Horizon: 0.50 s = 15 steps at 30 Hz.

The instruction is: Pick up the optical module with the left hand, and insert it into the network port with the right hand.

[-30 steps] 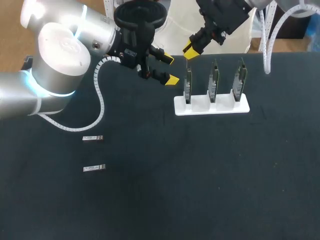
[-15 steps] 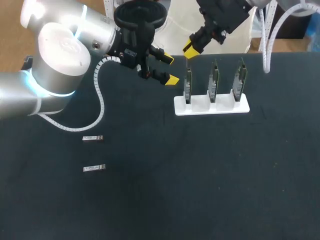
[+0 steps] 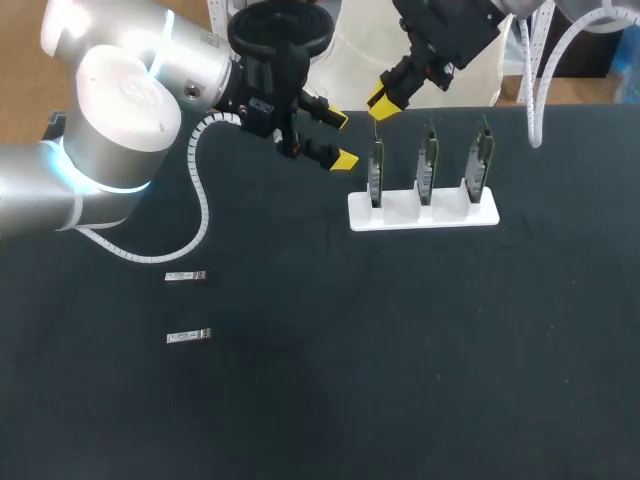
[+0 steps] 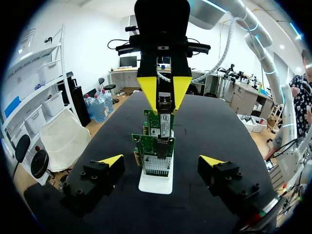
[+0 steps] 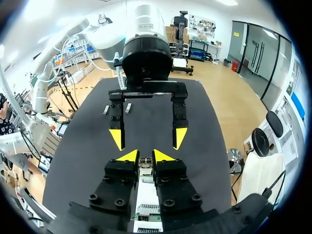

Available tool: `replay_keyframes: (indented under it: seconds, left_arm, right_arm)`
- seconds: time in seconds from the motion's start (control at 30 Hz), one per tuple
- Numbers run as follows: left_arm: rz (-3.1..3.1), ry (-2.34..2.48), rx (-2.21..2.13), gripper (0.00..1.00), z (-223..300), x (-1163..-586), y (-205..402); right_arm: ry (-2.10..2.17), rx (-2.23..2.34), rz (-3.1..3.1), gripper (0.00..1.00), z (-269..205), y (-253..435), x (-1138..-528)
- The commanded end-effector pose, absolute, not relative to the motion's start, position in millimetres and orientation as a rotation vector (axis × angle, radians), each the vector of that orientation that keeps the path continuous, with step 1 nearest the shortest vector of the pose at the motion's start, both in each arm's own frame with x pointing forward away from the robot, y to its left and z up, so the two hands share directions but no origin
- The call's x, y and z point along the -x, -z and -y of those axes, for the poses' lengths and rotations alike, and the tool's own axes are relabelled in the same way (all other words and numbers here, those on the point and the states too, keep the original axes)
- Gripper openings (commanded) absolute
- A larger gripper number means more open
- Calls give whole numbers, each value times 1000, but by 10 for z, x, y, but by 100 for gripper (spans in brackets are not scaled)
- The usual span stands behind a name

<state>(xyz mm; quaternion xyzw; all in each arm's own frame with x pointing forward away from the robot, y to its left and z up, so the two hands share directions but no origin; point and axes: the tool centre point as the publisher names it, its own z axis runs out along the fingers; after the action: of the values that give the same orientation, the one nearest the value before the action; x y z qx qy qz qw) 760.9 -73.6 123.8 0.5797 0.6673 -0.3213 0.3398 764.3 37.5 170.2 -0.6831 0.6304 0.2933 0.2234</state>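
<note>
A dark, matte table [image 3: 400,350] is seen, its surface plain and unmarked. A white holder [image 3: 422,212] is stood on it, and three green circuit cards [image 3: 427,160] are held upright in its slots, side by side in a row. A pale label is carried on the held optical module in the left wrist view, but its print is too small to be read.

The optical module [image 4: 165,100] is seen as a small, narrow metal-grey block. It is gripped from two sides between the yellow tips of the right gripper [image 3: 383,98], whose jaws are drawn narrow around it. It is held above the table, over the top edge of the card at the end of the row nearest the left gripper [image 3: 338,140]. Whether it touches a port on that card cannot be told.

The left gripper is held just beside that end of the holder, above the table, with its jaws spread wide and the row of cards seen end-on between them.

Two further silver modules [image 3: 186,276] [image 3: 188,337] are laid flat on the table, one near the other, well apart from the holder, on the left arm's side.
</note>
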Motion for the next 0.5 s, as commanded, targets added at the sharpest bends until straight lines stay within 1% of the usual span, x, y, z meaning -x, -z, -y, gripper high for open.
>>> replay_keyframes:
  seconds: [0.03, 0.5]
  left_arm:
    - [-1742, 833, -1509, 100, 745, -7608, -1242]
    - [-1742, 833, -1509, 100, 745, -7608, -1242]
  right_arm:
    - [-810, 1880, -1748, 0, -378, -1679, -7649]
    - [-818, 1851, -1748, 0, -375, -1686, -7659]
